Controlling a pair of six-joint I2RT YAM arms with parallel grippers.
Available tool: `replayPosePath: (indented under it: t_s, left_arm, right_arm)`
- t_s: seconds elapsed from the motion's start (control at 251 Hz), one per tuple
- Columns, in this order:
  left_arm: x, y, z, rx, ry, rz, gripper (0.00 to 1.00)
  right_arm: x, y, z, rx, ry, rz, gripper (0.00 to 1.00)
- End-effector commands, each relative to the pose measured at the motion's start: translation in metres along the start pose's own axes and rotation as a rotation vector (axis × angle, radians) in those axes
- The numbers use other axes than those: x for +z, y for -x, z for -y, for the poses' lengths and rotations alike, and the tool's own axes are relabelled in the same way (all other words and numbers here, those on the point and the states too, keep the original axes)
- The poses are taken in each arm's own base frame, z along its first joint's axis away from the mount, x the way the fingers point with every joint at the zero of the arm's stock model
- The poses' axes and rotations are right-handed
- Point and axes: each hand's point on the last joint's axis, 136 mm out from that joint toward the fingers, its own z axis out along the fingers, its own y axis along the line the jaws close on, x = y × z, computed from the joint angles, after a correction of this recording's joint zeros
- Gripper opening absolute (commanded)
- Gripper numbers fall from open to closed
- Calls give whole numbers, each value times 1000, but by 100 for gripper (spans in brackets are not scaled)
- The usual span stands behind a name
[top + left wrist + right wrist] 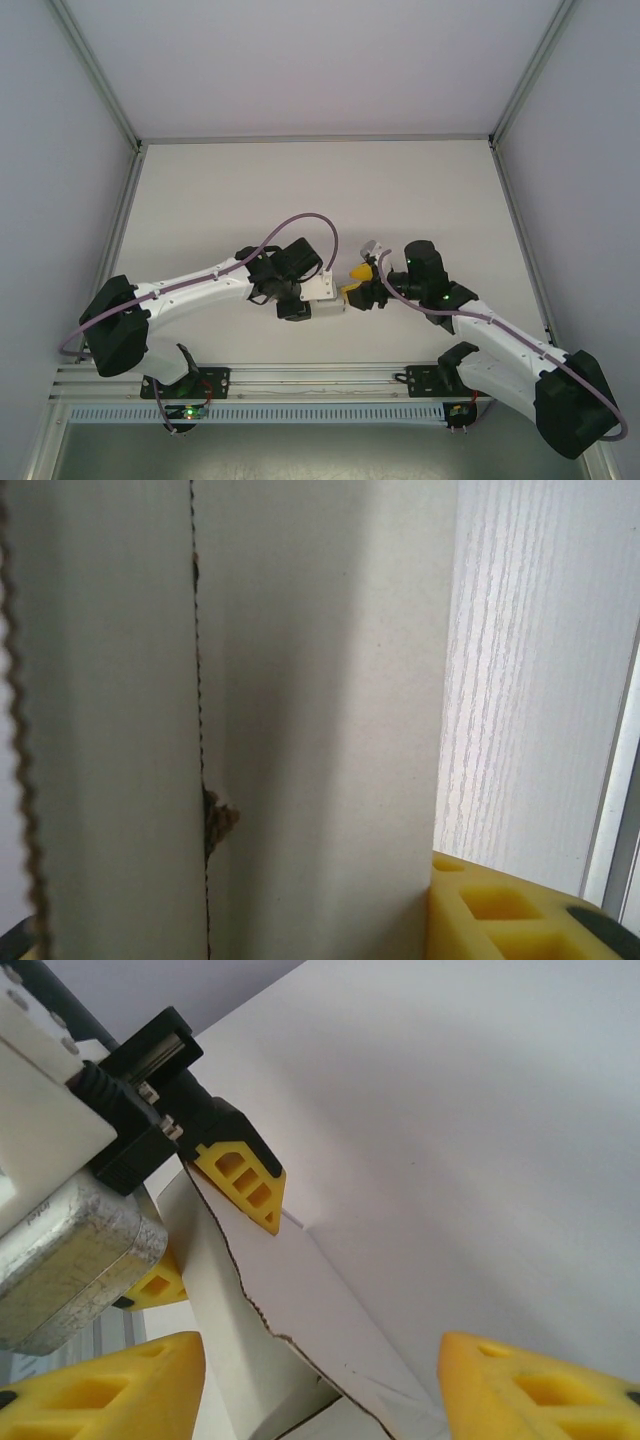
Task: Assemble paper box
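- I read the step in hand as a mid-air fold. The small white thin-card paper box (322,288) hangs over the pale table (300,200), between the two arms and just ahead of their bases.
- My left gripper (215,1255) is clamped on it, with one yellow fingertip (248,1178) on the broad panel and the other under the flap.
- My right gripper (320,1360) is spread wide. The card's ragged edge sits between its yellow fingers (110,1390), which I judge are not touching it.
- I think the next move calls for the right gripper to close on the free flap and turn it about the perforated crease (200,730). The card is thin, so the pull must be gentle.
- From above, the long axis seems to run from gripper to gripper, with the free end towards the right arm. Which end is the mouth, I cannot tell.
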Motion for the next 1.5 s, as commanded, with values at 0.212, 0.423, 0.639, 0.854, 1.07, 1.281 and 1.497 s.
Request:
replayPosePath:
  t_s: [0.212,0.423,0.639,0.854,1.07,1.281,1.497]
  left_arm:
    - [9,-13,-1,-28,-21,-57,46]
    - [9,-9,-3,-45,-7,-36,48]
    - [10,-7,-6,-47,3,-28,48]
    - [8,-7,-4,-41,-1,-16,48]
    - [7,-5,-4,-45,4,-11,48]
    - [5,3,-8,-69,27,0,48]
    - [12,12,-17,-72,86,5,48]
  right_arm:
    - [4,8,-3,-3,-18,-30,19]
    - [2,-2,-3,34,-74,-47,18]
    - [-1,-6,-4,50,-89,-44,25]
    - [2,-8,-4,57,-84,-59,29]
    - [5,-13,-1,89,-106,-88,15]
    - [4,-2,-5,181,-138,-66,2]
    - [6,6,7,432,-252,26,0]
